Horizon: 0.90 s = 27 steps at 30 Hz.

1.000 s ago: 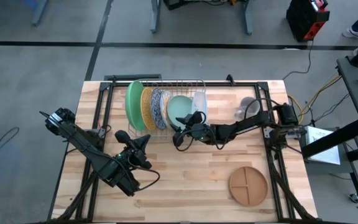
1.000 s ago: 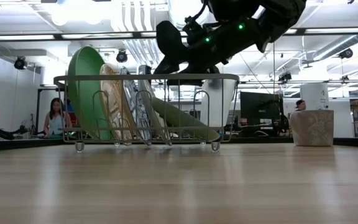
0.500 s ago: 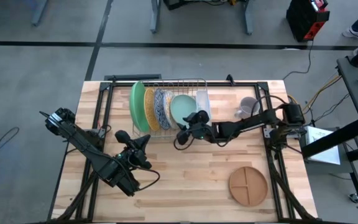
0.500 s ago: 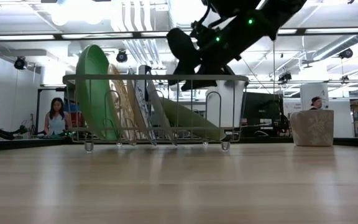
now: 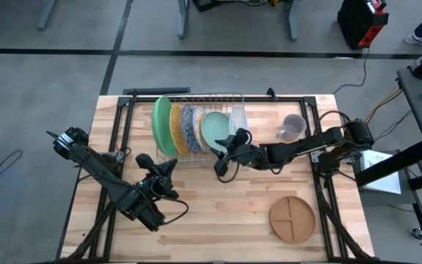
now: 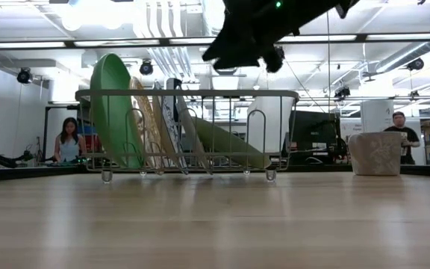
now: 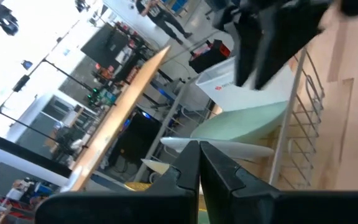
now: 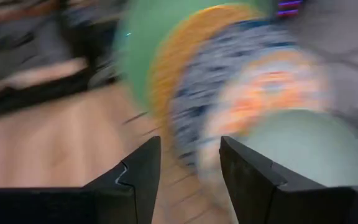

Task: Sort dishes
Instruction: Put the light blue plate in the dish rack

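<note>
Five plates point(image 5: 185, 128) stand in the rack point(image 5: 200, 99) at upper centre; the brown plate point(image 5: 293, 218) lies lower right on the bench point(image 5: 218, 213). The right pincer point(image 5: 224, 155) is released and empty; the left pincer point(image 5: 154, 163) is clenched.

High view looked straight down on the whole table point(image 5: 196, 220); low view looked level across it. Wrist views sat close. All four shared the wire dish rack point(image 5: 209, 97).
</note>
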Motion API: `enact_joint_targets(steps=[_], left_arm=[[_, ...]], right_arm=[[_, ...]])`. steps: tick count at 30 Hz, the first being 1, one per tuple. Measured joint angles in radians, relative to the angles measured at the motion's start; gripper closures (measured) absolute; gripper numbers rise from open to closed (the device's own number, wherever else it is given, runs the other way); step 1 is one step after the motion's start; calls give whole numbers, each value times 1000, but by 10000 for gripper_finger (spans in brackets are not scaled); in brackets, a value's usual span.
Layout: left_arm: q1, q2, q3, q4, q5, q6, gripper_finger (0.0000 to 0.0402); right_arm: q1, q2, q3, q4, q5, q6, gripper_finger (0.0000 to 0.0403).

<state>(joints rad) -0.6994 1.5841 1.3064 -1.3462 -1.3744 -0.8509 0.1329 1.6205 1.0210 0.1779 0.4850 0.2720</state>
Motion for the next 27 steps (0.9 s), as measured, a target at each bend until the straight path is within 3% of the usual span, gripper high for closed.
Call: enact_joint_targets(steps=[3,5,14,27], left_arm=[[0,0,0,2,33,2,401],[-4,0,5,3,45,3,401],[-10,0,8,-1,52,3,401],[-10,0,7,-5,51,4,401]], right_arm=[[-59,-14,0,-42,-302,-87,257],[-97,-17,0,-72,-377,-156,266],[-164,19,49,-189,-329,-271,294],[-186,172,270,-450,-328,-298,257]])
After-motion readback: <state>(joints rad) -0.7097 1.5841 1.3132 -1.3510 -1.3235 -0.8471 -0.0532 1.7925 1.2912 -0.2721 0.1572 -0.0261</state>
